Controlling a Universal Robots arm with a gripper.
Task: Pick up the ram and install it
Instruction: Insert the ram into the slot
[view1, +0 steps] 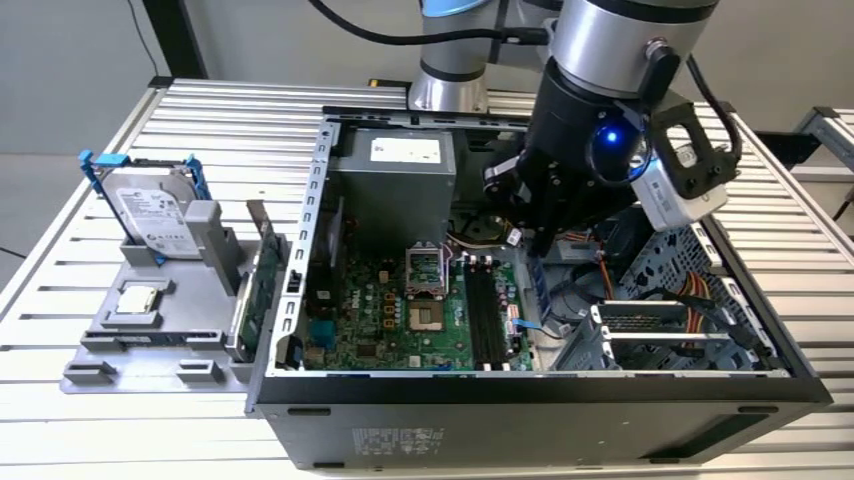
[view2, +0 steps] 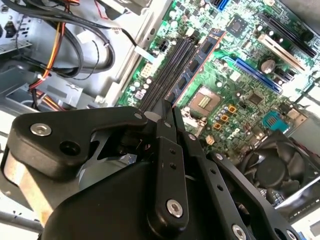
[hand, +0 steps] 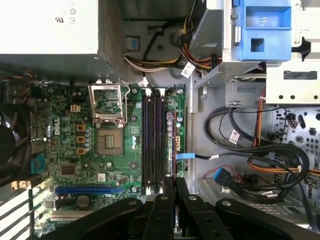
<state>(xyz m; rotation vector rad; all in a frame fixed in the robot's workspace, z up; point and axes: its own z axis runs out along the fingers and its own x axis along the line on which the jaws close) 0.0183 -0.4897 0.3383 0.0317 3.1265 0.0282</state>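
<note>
In the second wrist view the ram (view2: 200, 57), a narrow blue stick with dark chips, reaches out from between my black fingers (view2: 170, 125). My gripper (view2: 168, 107) is shut on it. The ram runs parallel to the long black memory slots (view2: 167, 72) and lies just beside them, over the green motherboard; I cannot tell whether it touches a slot. In the exterior view my gripper (view1: 541, 245) is down inside the open computer case (view1: 534, 405), above the far end of the slots (view1: 487, 320). The first wrist view shows my fingertips (hand: 174, 182) at the near end of the slots (hand: 152, 140).
The power supply (view1: 387, 170) fills the case's back corner. The CPU socket (view1: 424, 290) lies beside the slots. The drive cage (view1: 667, 330) and loose cables (hand: 250, 150) are close to my gripper. A grey fixture (view1: 147, 330) outside the case holds a hard drive (view1: 147, 210) and a green card (view1: 267, 270).
</note>
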